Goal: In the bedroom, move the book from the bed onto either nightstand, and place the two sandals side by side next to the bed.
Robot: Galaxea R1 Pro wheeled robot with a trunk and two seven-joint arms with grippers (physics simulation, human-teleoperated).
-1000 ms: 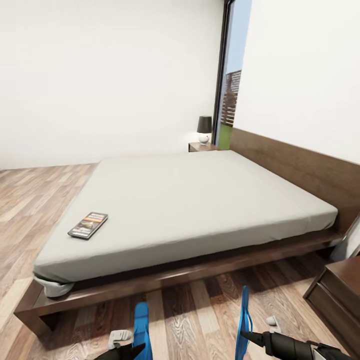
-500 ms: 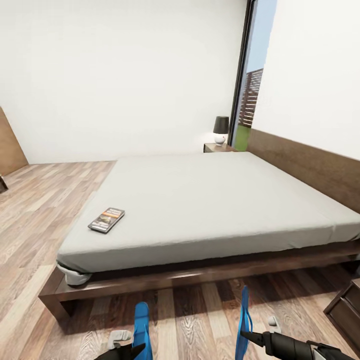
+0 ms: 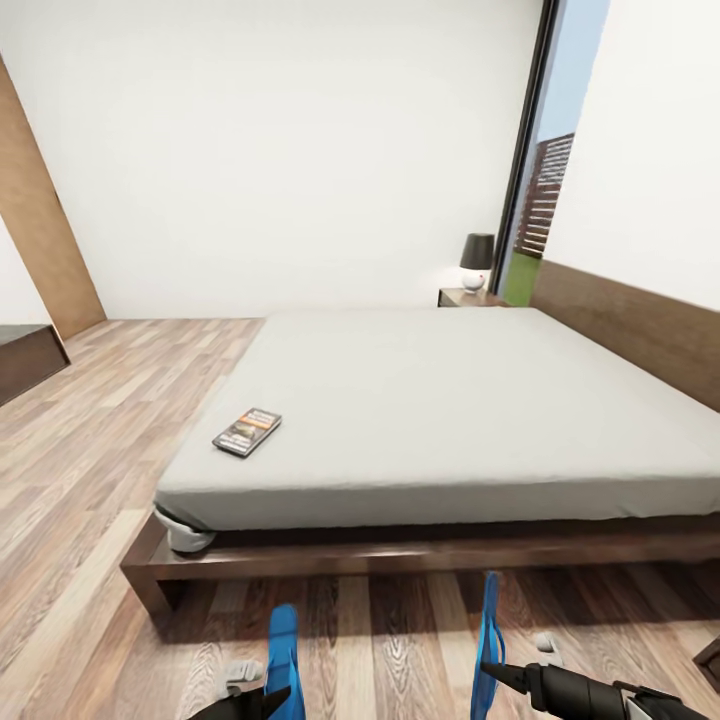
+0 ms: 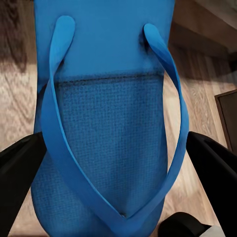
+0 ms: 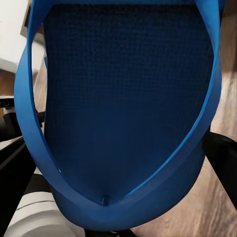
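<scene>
Two sandals: both bright blue, one per tool, held low in the head view over the wood-plank floor [image 3: 90, 480] just in front of the bed.
Left tool [image 3: 268, 702]: its dark fingers [image 4: 19, 173] sit against either edge of the left sandal [image 3: 283, 655], closed onto it (the wrist view looks down the sole, with the toe straps meeting in a V near the camera).
Right tool [image 3: 497, 676]: clamped on the right sandal [image 3: 488, 640], which stands on edge, thin side toward the head camera; in the wrist view its textured sole [image 5: 128, 103] and straps sit between the black fingers [image 5: 224, 158].
Book [image 3: 247, 431]: flat on the light-grey mattress, near the foot-end corner at the left of the head view, well apart from both tools.
Bed [image 3: 440, 400]: low, with a dark brown frame; the headboard [image 3: 640, 325] runs along the right wall.
Nightstand [image 3: 470, 297]: at the far side of the bed by the tall window [image 3: 545, 190], with a small dark-shaded lamp [image 3: 477, 259] on top.
Doors: a brown panel [image 3: 40, 230] leans at the left edge.
</scene>
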